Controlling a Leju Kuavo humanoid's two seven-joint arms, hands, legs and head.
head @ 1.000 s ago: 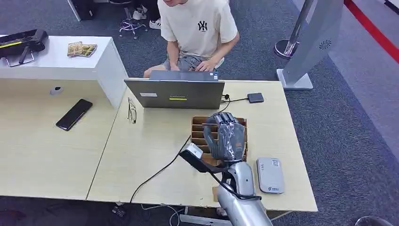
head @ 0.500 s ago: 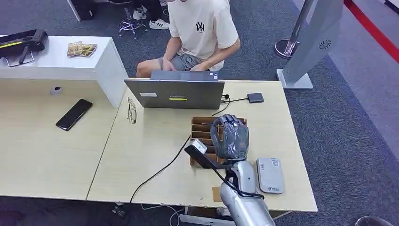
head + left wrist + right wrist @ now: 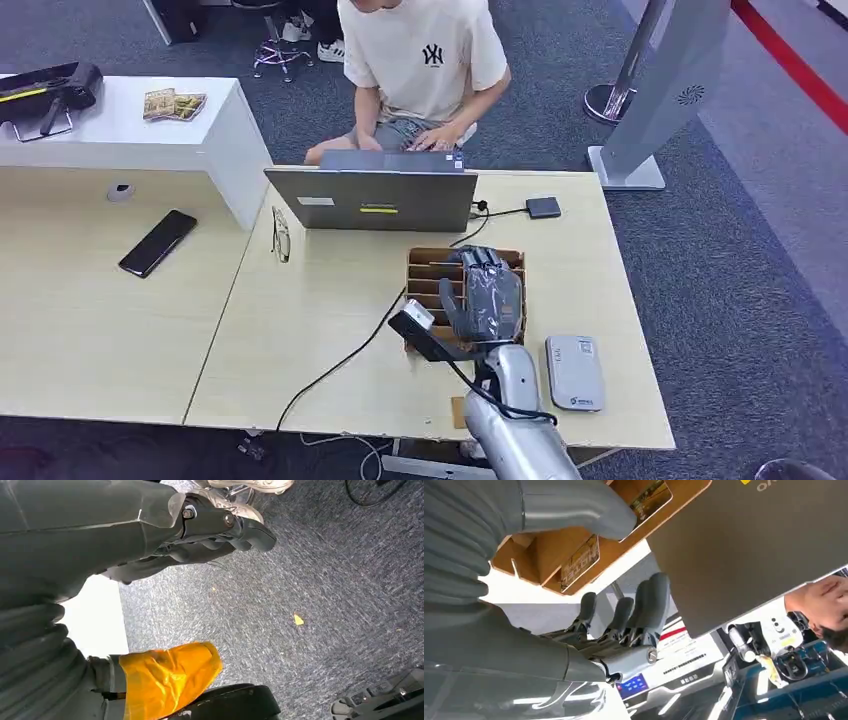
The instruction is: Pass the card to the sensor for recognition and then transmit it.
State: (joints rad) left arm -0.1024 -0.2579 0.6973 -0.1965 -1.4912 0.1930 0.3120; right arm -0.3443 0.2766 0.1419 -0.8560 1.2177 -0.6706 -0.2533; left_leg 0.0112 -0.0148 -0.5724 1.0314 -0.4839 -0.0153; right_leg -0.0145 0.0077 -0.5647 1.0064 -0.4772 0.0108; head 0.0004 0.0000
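Head view, from left to right: a dark phone (image 3: pixel 157 242) lies on the left worktop (image 3: pixel 90 330), folded glasses (image 3: pixel 281 236) and a grey laptop (image 3: pixel 372 198) sit at the back of the main worktop, then comes the brown slotted card holder (image 3: pixel 428 272), with the right hand (image 3: pixel 484 292) poised over it, and just to the right of that the flat grey card sensor (image 3: pixel 573 371) near the front edge.

In the right wrist view the cards (image 3: pixel 581 562) stand on edge in the holder's slots, a printed face showing between the wooden dividers. The right hand's fingers (image 3: pixel 644 605) are stretched out with gaps between them and the thumb (image 3: pixel 579 505) reaches across toward the holder; nothing is pinched yet.

A card looks thin, stiff, very light and smooth-faced, so it would likely slip unless pinched firmly. The sensible hold is on the free top edge standing above the dividers, thumb on one face and a finger on the other.

The hand hides most of the holder from above, so I cannot tell how many cards it holds or which slot the thumb is over. The left hand (image 3: pixel 200 535) hangs over grey carpet, wide open and holding nothing. The person's head is cut off.
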